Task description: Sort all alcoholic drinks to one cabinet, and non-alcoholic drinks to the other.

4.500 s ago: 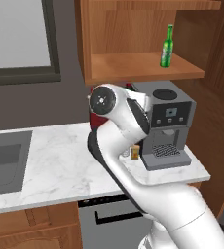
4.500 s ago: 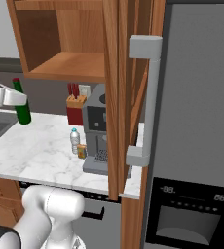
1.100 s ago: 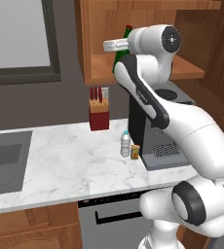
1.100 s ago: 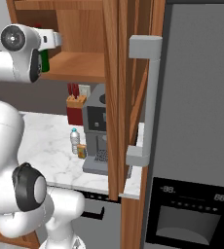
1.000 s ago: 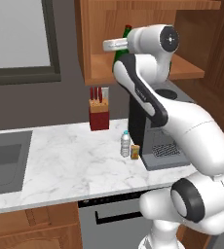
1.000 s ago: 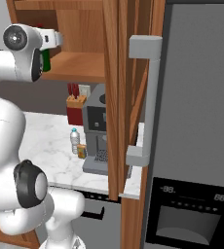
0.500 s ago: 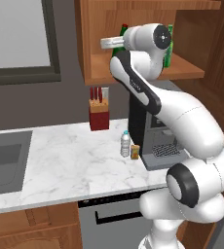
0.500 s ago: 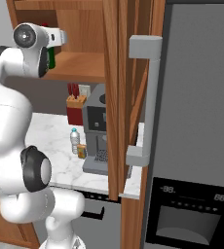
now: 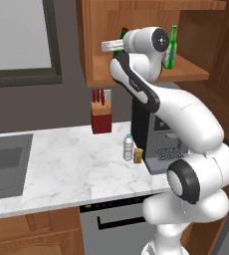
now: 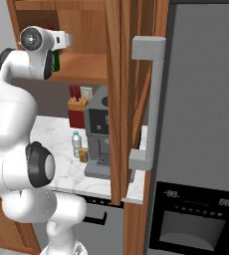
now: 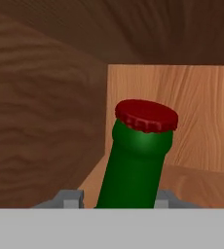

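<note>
The dark green bottle (image 11: pixel 138 160) (red cap up) sits clamped between the jaws.

The coffee machine (image 9: pixel 159 144) stands on the counter (image 9: pixel 66 164), below the cabinet (image 9: pixel 136 74). Just left of the machine sits a small box (image 9: pixel 138 155), and the water bottle (image 9: pixel 128 147) stands just left of that. Farther left and behind, by the wall, is the knife block (image 9: pixel 101 113). The sink (image 9: pixel 4 164) lies well left of the machine. On the cabinet shelf above the machine stands one bottle (image 9: pixel 171 47); a second bottle (image 11: pixel 138 155) is in the cabinet to its left.
</note>
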Robot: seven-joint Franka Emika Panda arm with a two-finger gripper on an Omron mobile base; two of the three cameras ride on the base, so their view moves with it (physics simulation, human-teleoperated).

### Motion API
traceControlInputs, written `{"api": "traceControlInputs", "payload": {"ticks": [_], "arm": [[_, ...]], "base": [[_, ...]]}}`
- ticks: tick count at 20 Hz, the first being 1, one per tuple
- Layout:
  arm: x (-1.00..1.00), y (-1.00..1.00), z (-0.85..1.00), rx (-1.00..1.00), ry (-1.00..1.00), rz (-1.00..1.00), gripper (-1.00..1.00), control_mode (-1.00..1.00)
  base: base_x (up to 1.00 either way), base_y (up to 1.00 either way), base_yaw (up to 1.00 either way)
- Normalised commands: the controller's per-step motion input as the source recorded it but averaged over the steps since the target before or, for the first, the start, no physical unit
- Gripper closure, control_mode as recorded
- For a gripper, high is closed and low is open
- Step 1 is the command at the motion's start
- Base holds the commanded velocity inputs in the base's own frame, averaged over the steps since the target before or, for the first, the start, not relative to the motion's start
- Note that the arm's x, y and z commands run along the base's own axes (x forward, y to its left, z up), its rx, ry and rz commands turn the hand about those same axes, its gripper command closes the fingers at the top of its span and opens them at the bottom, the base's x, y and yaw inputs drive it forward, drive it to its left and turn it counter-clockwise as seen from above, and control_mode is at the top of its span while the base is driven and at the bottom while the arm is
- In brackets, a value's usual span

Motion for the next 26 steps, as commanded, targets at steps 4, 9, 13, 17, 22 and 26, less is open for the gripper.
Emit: {"api": "traceControlInputs", "payload": {"ticks": [4,9,13,17,22,26], "arm": [[0.27,0.04,-0.14,-0.01,0.0,0.0,1.0,-1.0],[0.29,0.08,-0.14,-0.01,0.0,0.0,1.0,-1.0],[0.31,0.1,-0.08,0.0,0.0,0.0,1.0,-1.0],[0.2,0.07,-0.12,-0.01,0.0,0.0,1.0,-1.0],[0.11,0.02,-0.19,-0.01,0.0,0.0,1.0,-1.0],[0.22,0.08,-0.23,0.0,0.0,0.0,-1.0,-1.0]], "base": [[0.0,0.0,0.0],[0.0,0.0,0.0],[0.0,0.0,0.0],[0.0,0.0,0.0],[0.0,0.0,0.0],[0.0,0.0,0.0]]}}
